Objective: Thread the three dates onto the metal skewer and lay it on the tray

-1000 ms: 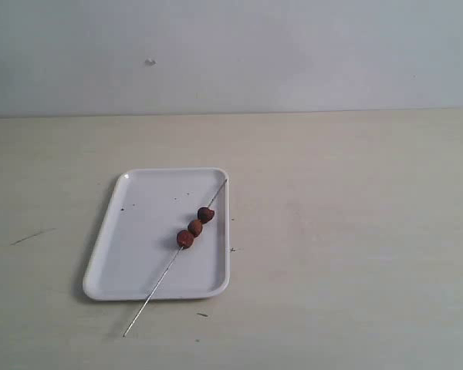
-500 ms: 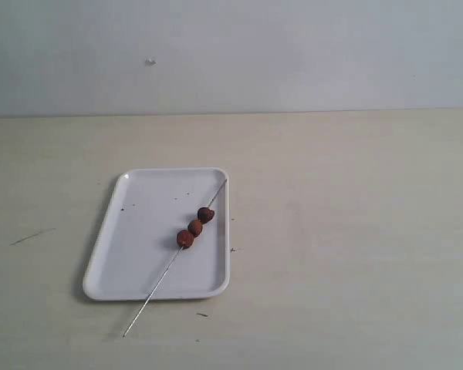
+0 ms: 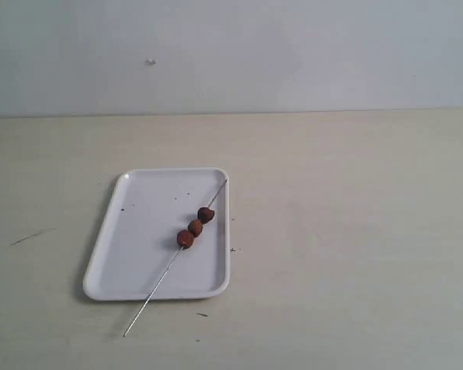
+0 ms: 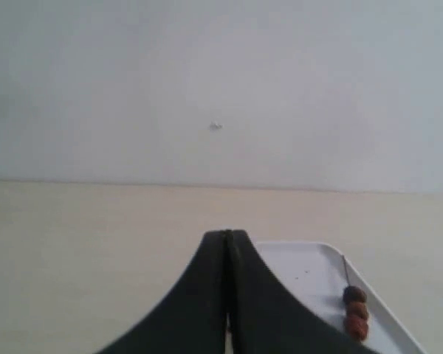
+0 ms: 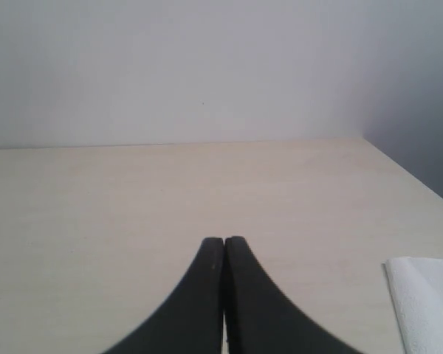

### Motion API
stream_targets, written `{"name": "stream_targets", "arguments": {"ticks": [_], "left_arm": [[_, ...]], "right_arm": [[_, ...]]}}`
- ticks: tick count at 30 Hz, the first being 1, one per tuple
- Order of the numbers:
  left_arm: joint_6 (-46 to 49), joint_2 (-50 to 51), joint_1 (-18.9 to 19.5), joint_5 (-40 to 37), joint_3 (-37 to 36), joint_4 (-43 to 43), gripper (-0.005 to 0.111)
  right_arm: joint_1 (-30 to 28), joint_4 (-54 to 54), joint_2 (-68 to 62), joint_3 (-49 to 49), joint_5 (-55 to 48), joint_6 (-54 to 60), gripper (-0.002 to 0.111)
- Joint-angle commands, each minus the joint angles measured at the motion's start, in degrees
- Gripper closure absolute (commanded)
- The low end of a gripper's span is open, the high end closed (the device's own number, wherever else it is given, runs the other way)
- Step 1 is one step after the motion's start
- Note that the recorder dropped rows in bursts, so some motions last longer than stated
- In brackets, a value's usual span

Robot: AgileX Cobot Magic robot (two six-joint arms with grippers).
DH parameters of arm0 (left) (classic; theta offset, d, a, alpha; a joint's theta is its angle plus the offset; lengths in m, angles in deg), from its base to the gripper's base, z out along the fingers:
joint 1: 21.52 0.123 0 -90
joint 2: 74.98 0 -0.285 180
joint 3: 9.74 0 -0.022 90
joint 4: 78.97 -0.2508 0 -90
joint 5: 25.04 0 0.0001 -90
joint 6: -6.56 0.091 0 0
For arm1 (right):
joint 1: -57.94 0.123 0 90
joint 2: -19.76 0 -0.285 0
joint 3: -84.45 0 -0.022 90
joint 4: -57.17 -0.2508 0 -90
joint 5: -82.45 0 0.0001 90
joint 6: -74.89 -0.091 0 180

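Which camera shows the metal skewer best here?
The exterior view: the metal skewer shows end to end, lying across the tray through the three dates, one tip past the rim. The left wrist view catches only a short stretch beyond the dates; the right wrist view shows none.

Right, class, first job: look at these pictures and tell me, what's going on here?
Nothing is being handled right now. The three dates sit threaded on the metal skewer, which lies slantwise on the tray with one end poking out past its rim. The left gripper and right gripper are both shut, empty and away from the skewer.
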Motion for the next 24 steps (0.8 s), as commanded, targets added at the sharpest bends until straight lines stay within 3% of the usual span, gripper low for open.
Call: {"name": "stream_targets", "arguments": {"ticks": [1, 6, 15, 19, 24], "left_arm": [[0.9, -4.2, 5.7, -5.2, 0.0, -4.1, 0.107], [0.9, -3.4, 8.4, -5.1, 0.0, -4.1, 0.107], [0.7, -3.4, 8.4, -8.2, 0.0, -4.7, 0.107], [-11.8, -4.2, 8.4, -17.5, 0.0, -17.7, 0.107], [-12.6, -4.2, 8.4, -19.7, 0.0, -19.0, 0.107]], "right_arm": [[-0.3, 0.0, 0.4, -0.3, 0.2, 0.0, 0.108], [-0.3, 0.0, 0.4, -0.3, 0.2, 0.0, 0.108], [-0.3, 0.0, 0.4, -0.3, 0.2, 0.0, 0.108], [-0.3, 0.0, 0.4, -0.3, 0.2, 0.0, 0.108], [-0.3, 0.0, 0.4, -0.3, 0.2, 0.0, 0.108]]}}
